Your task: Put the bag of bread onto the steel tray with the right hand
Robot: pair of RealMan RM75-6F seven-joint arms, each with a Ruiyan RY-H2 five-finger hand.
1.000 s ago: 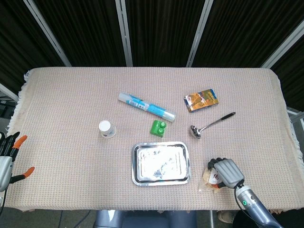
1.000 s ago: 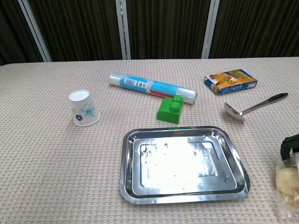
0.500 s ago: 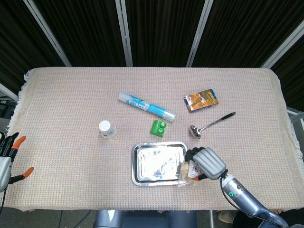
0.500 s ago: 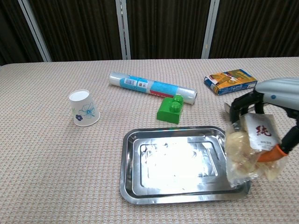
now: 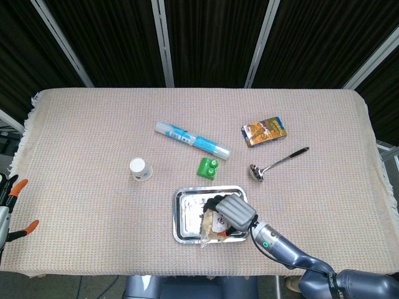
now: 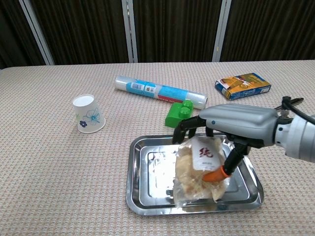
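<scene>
— Swinging in from the right, the right hand (image 6: 224,135) now has the bag of bread (image 6: 199,172) over the steel tray (image 6: 147,196), not beside it.

— Is it holding the bag?

— Yes, fingers clamped round its top. The bag hangs under the hand, long axis roughly upright, its bottom at or just above the tray's right half; I can't tell if it touches.

— So lowering is what's left?

— I'd say so. The left hand (image 5: 7,208), fingers apart, sits over the table's left edge.
</scene>
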